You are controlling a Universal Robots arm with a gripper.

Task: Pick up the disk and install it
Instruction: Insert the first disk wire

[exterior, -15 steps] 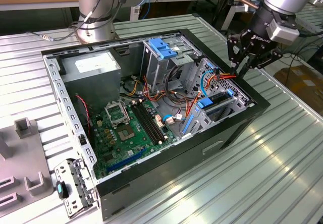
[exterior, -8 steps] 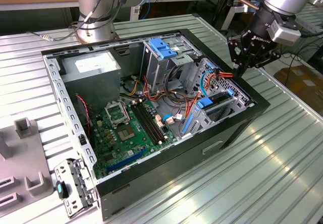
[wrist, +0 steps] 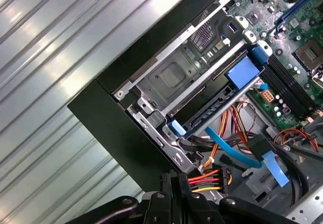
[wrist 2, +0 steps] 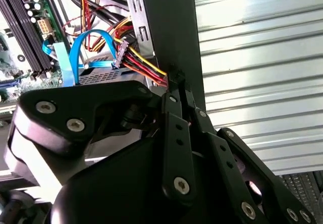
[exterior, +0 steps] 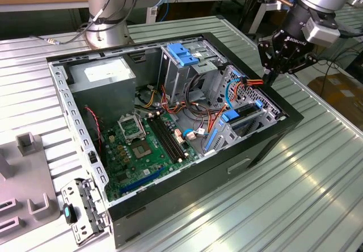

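Note:
The disk (exterior: 248,111) lies flat in the low drive bay at the open computer case's corner, on the exterior view's right, with blue plastic tabs at its ends. In the first wrist view the disk (wrist: 212,109) sits in the bay between a small blue tab and a larger one. My gripper (exterior: 270,77) hangs above the case wall beside that bay, closed, with a power cable between its fingers. In both wrist views the closed gripper (wrist 2: 176,78) (wrist: 174,176) holds the red, yellow and black power cable (wrist: 212,176), near a blue data cable (wrist: 227,144).
The black case (exterior: 266,144) stands on a ribbed metal table (exterior: 317,172). Inside are a green motherboard (exterior: 142,144), a grey power-supply box (exterior: 105,76) and a tall drive cage with a blue latch (exterior: 182,53). A grey fixture (exterior: 22,178) and a loose bracket (exterior: 82,209) lie to the exterior view's left.

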